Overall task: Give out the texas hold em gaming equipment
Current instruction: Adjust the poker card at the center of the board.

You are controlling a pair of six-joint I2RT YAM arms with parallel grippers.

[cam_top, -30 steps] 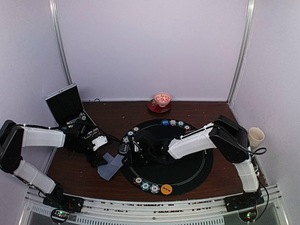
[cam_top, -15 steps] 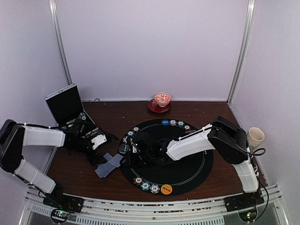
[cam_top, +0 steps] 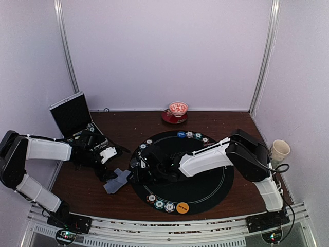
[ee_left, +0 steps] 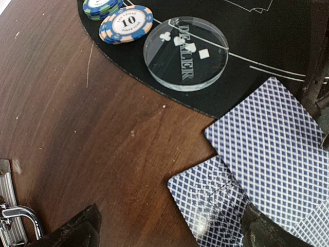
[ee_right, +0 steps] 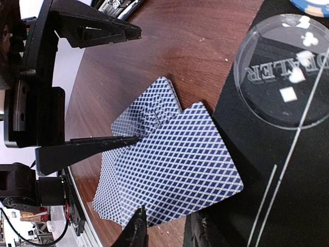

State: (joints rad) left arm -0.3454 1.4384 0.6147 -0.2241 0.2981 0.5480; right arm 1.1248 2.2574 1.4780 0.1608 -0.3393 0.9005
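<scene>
**Card hand-off at the mat's edge**

The right pincer point(ee_right: 167, 226) seems to pinch the cards point(ee_right: 169, 164), fanned across the mat point(ee_right: 288, 180) rim onto the tabletop point(ee_left: 77, 128). The left pincer point(ee_left: 169, 221) gapes around them, likely to draw 1.

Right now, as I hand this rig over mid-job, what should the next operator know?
Left gripper: open, hovering over the fanned playing cards.
Right gripper: jaws partly closed at the fan's edge; grip unclear.
Cards straddle the left rim of the black mat, beside the dealer disc.
Done: poker chips set at far, left and near rims.
To do: deal the cards.
</scene>
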